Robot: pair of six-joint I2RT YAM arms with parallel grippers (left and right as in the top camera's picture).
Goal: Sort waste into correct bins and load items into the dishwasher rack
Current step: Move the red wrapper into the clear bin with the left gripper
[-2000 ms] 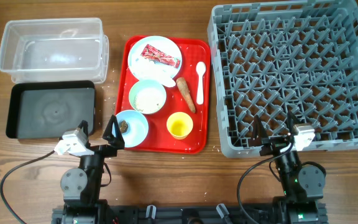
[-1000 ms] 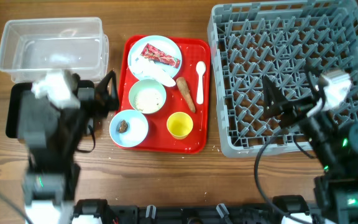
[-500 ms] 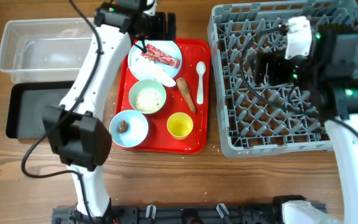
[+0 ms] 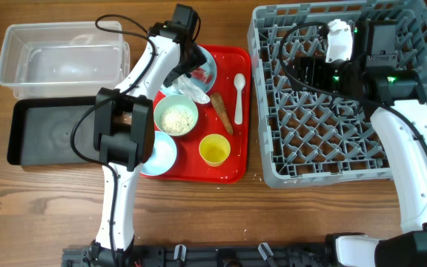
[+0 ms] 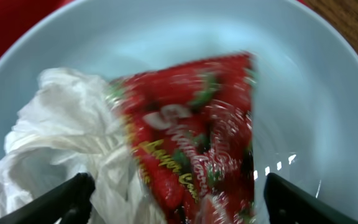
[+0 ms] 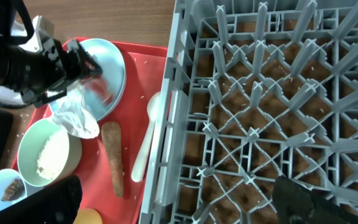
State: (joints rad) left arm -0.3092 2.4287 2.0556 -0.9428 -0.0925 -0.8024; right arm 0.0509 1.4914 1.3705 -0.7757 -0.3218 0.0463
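Overhead first: my left gripper has dropped from the tray's far edge half a second ago right onto the pale blue plate, and my arm now covers most of the snack wrapper there. My right gripper hangs over the dishwasher rack, nudged a touch leftward since then. The red tray, yellow cup, clear tub and black tub sit just as before. Left wrist view now: my fingers are spread wide, nothing clamped, and the snack wrapper lies between them and just ahead, blurred, its left edge overlapping the crumpled tissue. Right wrist view: these jaws are wide apart and empty too, with rack pegs directly beneath. Off to their left, on the tray, lie the white spoon against the rack wall, the carrot-like stick beside it, and the mint bowl holding rice.
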